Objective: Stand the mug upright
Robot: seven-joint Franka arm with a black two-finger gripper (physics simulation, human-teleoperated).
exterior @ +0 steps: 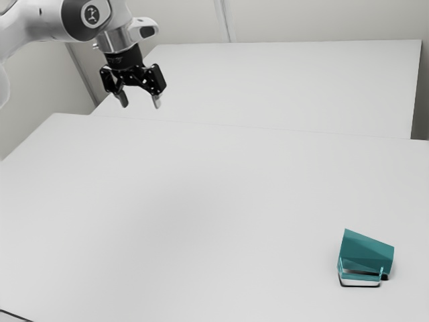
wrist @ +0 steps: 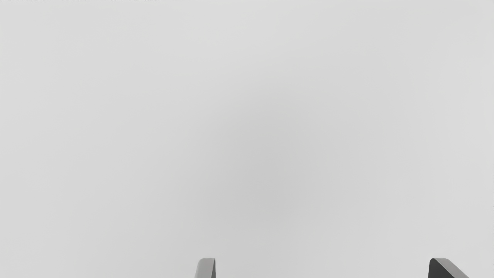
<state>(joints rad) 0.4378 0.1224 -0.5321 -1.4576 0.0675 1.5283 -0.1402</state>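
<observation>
In the exterior view my gripper (exterior: 139,102) hangs in the air above the table's far part, toward the exterior view's left, its two fingers wide apart with nothing between them. The wrist view has the open gripper (wrist: 322,266) over bare white surface. A teal mug (exterior: 365,255) lies on its side near the exterior view's lower right corner, well away from the gripper. Its pale base and dark-edged parts face the camera's side; which way its mouth points I cannot tell for sure.
The white table (exterior: 181,201) stretches under the arm and the mug. Behind it is another white surface (exterior: 281,87), reaching back to pale walls. A dark line, like a cable, crosses the exterior view's lower left corner.
</observation>
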